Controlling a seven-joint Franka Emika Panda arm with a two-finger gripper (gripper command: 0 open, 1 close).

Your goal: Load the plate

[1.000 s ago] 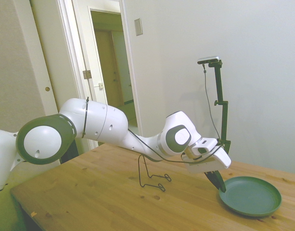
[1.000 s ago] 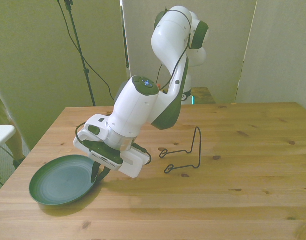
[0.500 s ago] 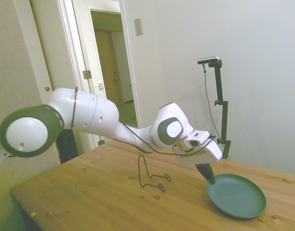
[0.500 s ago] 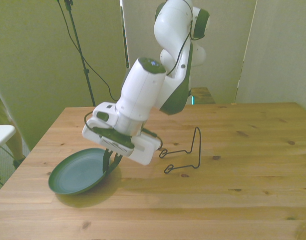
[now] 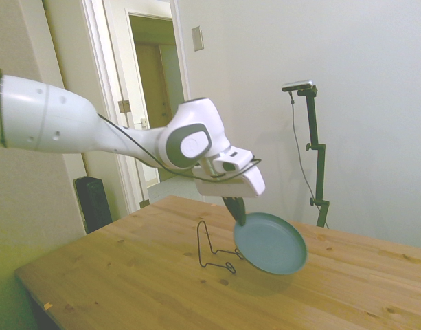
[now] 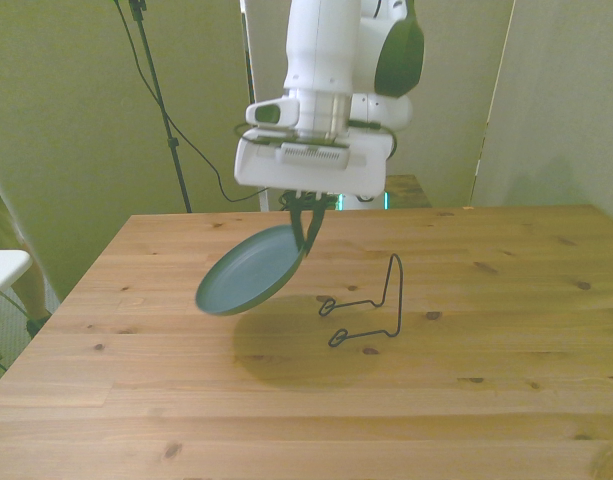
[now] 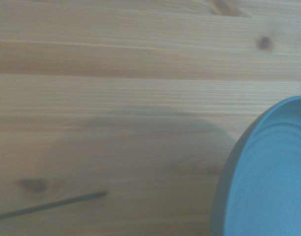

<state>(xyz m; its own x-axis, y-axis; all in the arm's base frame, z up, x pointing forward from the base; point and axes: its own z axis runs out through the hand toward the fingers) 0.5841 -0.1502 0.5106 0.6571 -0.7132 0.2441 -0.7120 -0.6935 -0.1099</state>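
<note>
While clamped by the jaws at its rim, plate (image 6: 248,272) hangs tilted.

One plate (image 6: 248,272), one wire stand (image 6: 371,306), one table (image 6: 506,380)

The wooden table (image 5: 128,275) fills the lower part of the side and front views, its knotty planks running across the frame. 1 thing lies on it: a thin black wire stand (image 6: 371,305), just right of centre in the front view, its upright loop rising from 2 feet.
</note>
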